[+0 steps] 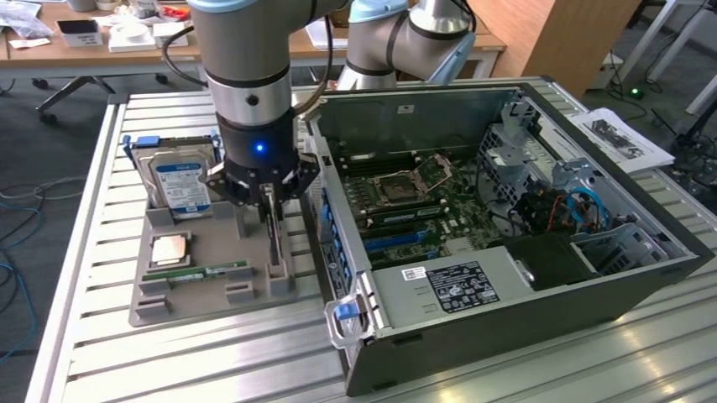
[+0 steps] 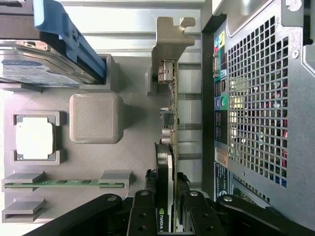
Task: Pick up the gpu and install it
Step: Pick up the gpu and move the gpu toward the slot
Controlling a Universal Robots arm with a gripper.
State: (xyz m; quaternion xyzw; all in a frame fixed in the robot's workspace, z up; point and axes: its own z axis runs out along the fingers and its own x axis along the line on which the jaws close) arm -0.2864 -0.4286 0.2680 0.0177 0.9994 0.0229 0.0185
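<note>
Fingers (image 2: 142,219) of your arm pinch the gpu (image 2: 167,147), which stands edge-on in its slot of the grey tray (image 1: 191,311) beside the open case (image 1: 538,336): you have the grasp, not yet the lift or install

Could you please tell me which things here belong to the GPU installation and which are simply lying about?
Belongs to the job: the gpu, standing edge-on in the grey holder with the gripper jaws shut on it; the open computer case beside it.
Lying about: the hard drive, the processor chip and the memory stick in the same holder; papers beside the case.
</note>
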